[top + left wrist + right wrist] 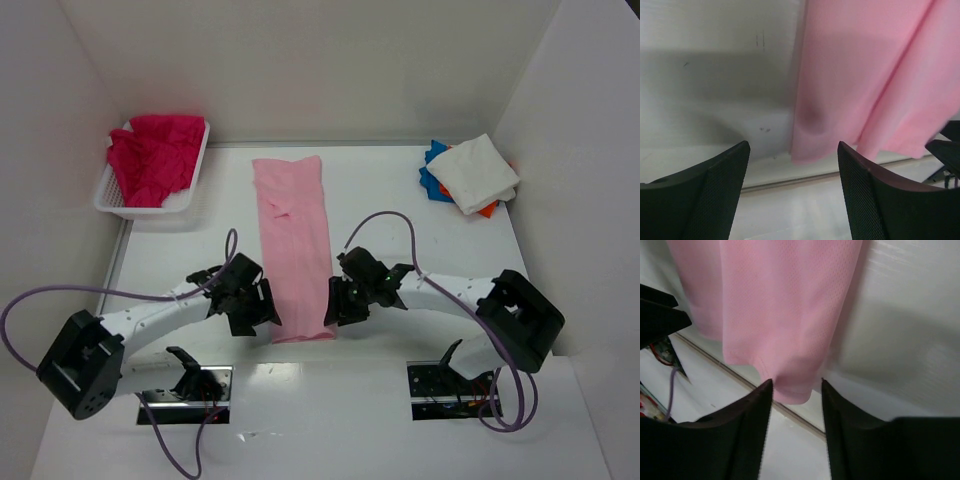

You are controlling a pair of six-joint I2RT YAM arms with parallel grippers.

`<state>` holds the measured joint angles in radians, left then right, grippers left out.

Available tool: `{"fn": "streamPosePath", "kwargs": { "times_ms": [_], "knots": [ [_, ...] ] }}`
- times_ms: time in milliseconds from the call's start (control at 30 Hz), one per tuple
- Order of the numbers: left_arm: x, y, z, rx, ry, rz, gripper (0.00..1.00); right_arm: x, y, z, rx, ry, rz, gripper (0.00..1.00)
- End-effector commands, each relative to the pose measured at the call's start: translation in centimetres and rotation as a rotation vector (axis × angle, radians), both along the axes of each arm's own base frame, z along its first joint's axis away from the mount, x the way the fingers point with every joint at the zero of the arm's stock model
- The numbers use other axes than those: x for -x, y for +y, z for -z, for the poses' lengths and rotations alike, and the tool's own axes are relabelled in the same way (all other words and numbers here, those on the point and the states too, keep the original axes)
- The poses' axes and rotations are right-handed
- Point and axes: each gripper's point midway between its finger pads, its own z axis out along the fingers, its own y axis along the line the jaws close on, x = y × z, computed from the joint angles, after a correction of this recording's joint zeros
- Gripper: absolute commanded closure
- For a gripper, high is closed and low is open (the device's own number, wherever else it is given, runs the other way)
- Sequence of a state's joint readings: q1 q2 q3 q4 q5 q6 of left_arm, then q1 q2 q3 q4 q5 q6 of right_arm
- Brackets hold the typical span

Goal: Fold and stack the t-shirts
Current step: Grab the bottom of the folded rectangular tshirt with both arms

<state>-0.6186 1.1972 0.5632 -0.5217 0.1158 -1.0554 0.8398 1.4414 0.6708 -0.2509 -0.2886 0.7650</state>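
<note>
At the far left corner of the table (400,250): one white lattice basket (107,200), heaped with crumpled magenta-red shirt fabric (155,155). It spills over the rim. Whether that is one shirt or more, cannot tell.

Far right corner: one folded stack, no container. White shirt (480,170) on top; blue (432,170) and orange (488,210) edges show from under it. Three colours counted.

Centre: one light pink shirt (293,250), folded into a long narrow strip, lying flat. Long axis runs near to far, leaning slightly so the far end sits a little left of the near end. Near end lies between the two grippers; far end stops short of the back wall.

Left gripper (265,310): fingers spread wide, nothing between them. It sits at the strip's near left corner, one finger over the cloth.

Right gripper (337,310): at the near right corner. Wrist view shows its fingers standing apart, narrower than the left pair, with the pink hem corner lying right at their tips. No pinch on the cloth visible.
</note>
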Motion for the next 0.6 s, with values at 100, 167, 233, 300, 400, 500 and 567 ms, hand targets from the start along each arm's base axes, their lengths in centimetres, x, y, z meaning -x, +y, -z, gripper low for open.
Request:
{"fn": "streamPosePath", "kwargs": {
  "times_ms": [100,167,233,300,400,500,567],
  "knots": [
    [-0.55,-1.54,1.23,-0.002,0.033,0.016,0.21,-0.57,1.22,1.26,0.002,-0.001,-0.020,0.63],
    [-0.47,-1.48,1.45,-0.008,0.042,0.016,0.21,-0.45,1.08,1.34,0.008,0.005,-0.020,0.65],
    [-0.47,-1.47,1.46,-0.008,0.042,0.016,0.24,-0.45,1.07,1.35,0.009,0.005,-0.020,0.70],
    [-0.63,-1.57,1.42,-0.004,0.032,0.025,0.29,-0.60,1.00,1.42,0.015,-0.001,-0.015,0.74],
    [-0.46,-1.44,1.47,-0.010,0.039,0.024,0.40,-0.56,0.71,1.29,0.025,0.001,-0.002,0.80],
    [-0.36,-1.54,1.42,-0.004,0.044,0.027,0.48,-0.77,0.45,1.08,0.028,-0.010,0.029,0.83],
    [-0.04,-1.32,1.71,-0.009,0.053,0.027,0.49,-0.80,0.53,0.78,0.019,-0.010,0.039,0.83]
  ]
}}
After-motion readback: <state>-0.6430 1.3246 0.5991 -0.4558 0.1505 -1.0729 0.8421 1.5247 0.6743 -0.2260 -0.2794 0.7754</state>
